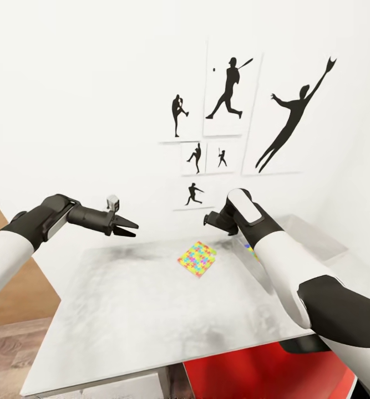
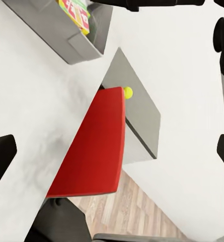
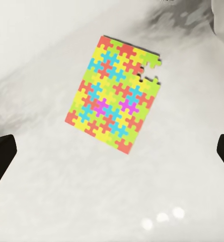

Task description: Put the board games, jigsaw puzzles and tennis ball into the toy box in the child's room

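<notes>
A multicoloured jigsaw puzzle [image 1: 197, 258] [image 3: 114, 93] lies flat on the light grey table [image 1: 140, 299]. My right gripper [image 3: 112, 156] hovers open above it, with nothing between its fingers. A corner of a second jigsaw puzzle [image 1: 250, 251] peeks out from behind my right forearm. The light grey toy box [image 1: 315, 235] [image 2: 66, 38] stands at the table's far right, with a green-yellow-red board game [image 2: 76, 11] inside. The tennis ball [image 2: 128, 92] rests on the table's dark grey lower section [image 2: 139, 116]. My left gripper [image 1: 132, 229] [image 2: 114, 151] is open and empty, above the table's left part.
A red chair [image 1: 262, 368] [image 2: 94, 146] is tucked in at the table's near edge, right of centre. The white wall with black sports silhouette pictures [image 1: 229, 94] rises right behind the table. Wood-plank floor [image 1: 13, 343] shows to the left.
</notes>
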You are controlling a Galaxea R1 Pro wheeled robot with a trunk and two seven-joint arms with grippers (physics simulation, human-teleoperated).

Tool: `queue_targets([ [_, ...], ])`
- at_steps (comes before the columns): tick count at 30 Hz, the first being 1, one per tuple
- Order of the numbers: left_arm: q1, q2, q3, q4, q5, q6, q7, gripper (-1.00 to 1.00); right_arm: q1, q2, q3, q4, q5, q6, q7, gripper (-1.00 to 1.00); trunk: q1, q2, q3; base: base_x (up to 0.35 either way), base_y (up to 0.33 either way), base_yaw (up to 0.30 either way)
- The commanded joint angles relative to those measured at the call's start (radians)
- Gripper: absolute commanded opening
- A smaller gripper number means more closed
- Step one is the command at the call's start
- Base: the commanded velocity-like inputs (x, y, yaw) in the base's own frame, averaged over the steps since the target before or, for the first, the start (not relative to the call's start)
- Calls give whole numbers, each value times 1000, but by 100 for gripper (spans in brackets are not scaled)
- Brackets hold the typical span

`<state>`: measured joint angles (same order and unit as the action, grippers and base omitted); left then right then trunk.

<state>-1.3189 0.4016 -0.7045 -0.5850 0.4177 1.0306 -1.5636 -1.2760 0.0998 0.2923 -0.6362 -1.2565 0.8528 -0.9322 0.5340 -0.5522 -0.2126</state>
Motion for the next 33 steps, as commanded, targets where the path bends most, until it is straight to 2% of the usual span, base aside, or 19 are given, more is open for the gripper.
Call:
queue_targets([
  [1, -2, 1, -6, -3, 0, 12, -7, 100, -1, 0, 4, -3, -10, 2, -10, 100, 0, -2, -4, 0, 0, 62],
  [8, -1, 6, -10, -7, -4, 14, -7, 100, -2, 0, 5, -8, -10, 5, -6, 100, 0, -2, -15, 0, 0, 62],
  [16, 0, 18, -8, -2, 2, 14, -7, 100, -3, 0, 5, -11, -5, 11, 51, 100, 0, -2, -28, 0, 0, 63],
  [24, 3, 28, -6, -1, 3, 13, -7, 100, -3, -8, 5, -30, 52, 11, 62, 100, 0, -2, -41, 0, 0, 63],
  [33, 6, 29, -6, -1, 4, 13, -7, 100, -11, -20, 4, -32, 62, 11, 62, 100, 0, -2, -56, 0, 0, 59],
])
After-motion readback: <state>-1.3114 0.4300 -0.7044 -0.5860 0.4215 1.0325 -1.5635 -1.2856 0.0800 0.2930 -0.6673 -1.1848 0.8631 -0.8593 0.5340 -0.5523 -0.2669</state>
